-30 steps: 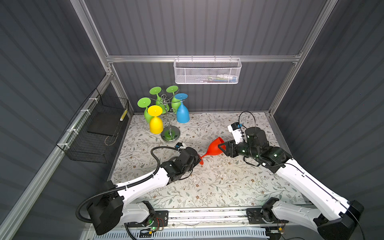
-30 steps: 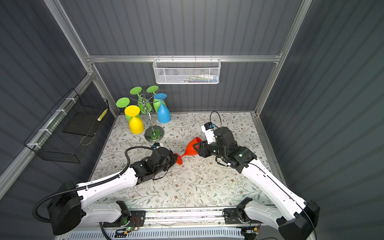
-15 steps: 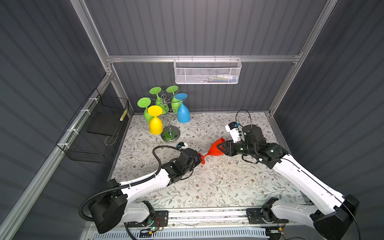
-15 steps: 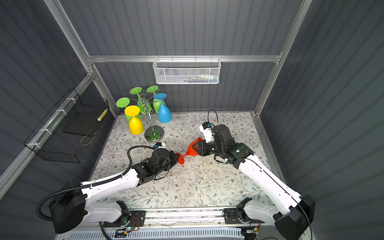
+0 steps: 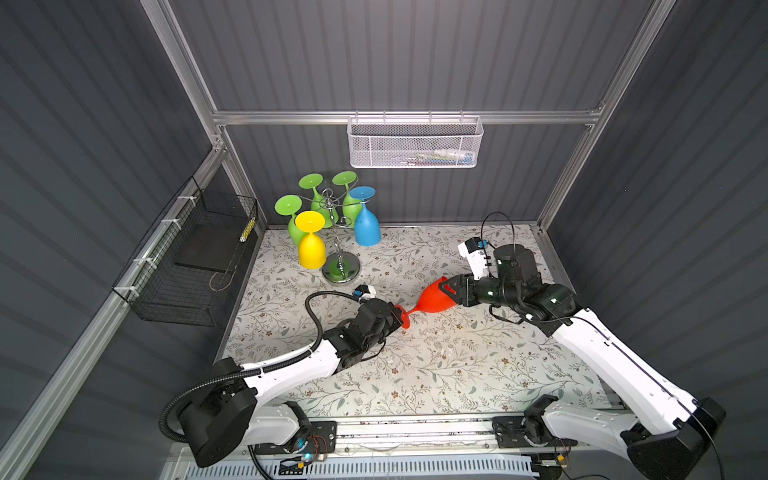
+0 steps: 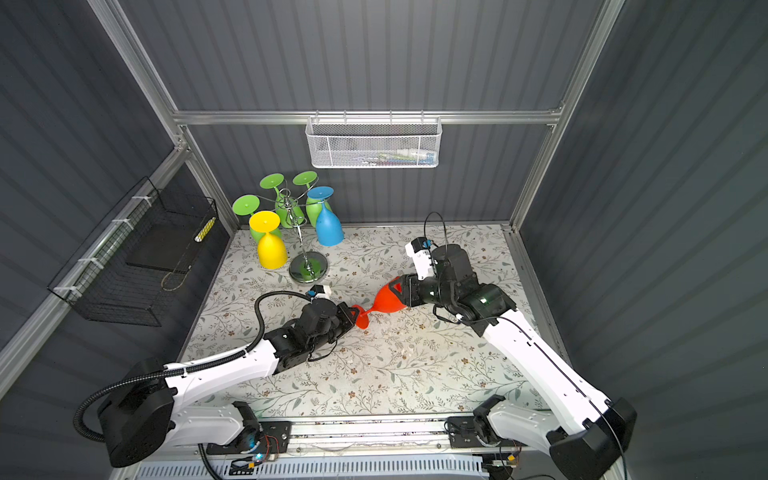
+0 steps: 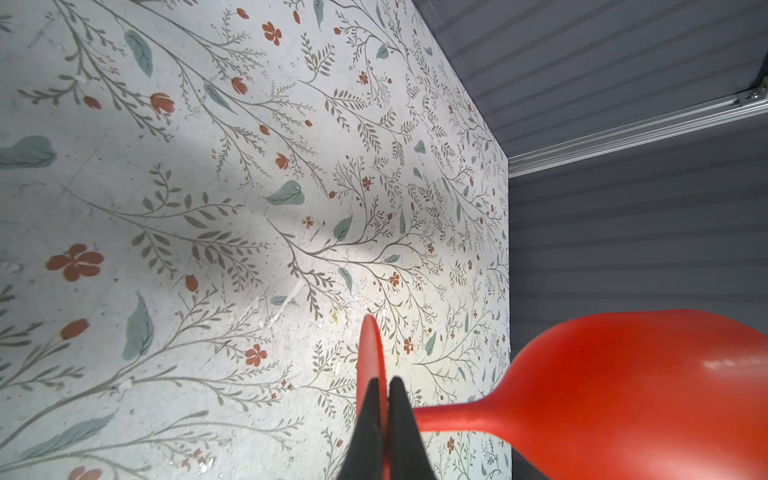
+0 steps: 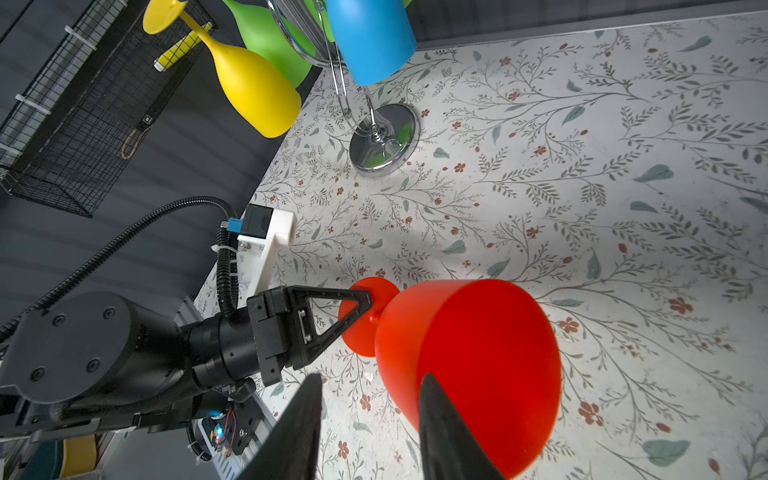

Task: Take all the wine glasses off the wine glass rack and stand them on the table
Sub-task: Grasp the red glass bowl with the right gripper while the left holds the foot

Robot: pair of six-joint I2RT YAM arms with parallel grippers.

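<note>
L jaws clenched on wine glass (image 5: 432, 300) foot; R jaws apart astride rim.

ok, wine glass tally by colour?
green glasses: 3
yellow glass: 1
blue glass: 1
red glass: 1
Total: 6

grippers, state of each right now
left gripper: shut on the red wine glass, by its foot.
right gripper: open, straddling the bowl's rim, not clamped.
</note>
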